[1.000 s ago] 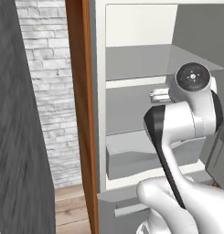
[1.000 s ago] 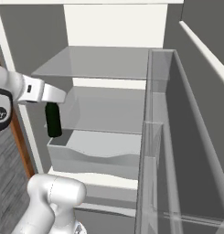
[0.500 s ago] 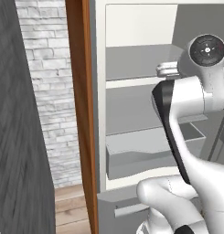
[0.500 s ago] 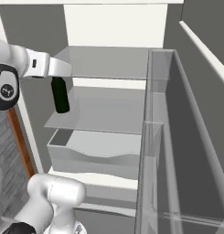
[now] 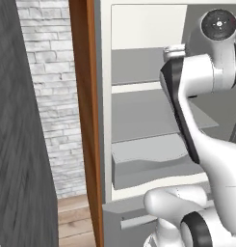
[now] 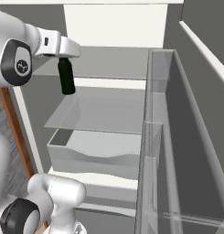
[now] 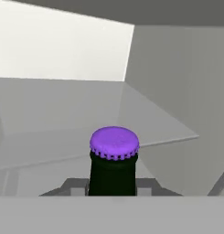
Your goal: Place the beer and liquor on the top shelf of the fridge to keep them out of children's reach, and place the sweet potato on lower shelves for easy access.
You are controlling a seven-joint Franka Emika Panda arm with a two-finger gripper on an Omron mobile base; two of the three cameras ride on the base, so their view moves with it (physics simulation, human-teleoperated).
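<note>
the tool [image 6: 63, 54] is clamped on the neck of the beer [image 6: 66, 77], which hangs upright under it, and the top shelf [image 6: 114, 64] lies just ahead, about level with the bottle's base.

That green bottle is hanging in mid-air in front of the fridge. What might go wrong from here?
The beer hangs from the gripper, held only near its neck, so it might swing or slip. Its base hangs below the top shelf edge, so pushing forward now might knock it against that edge. If it is released too early, it may drop onto the lower shelf.
</note>
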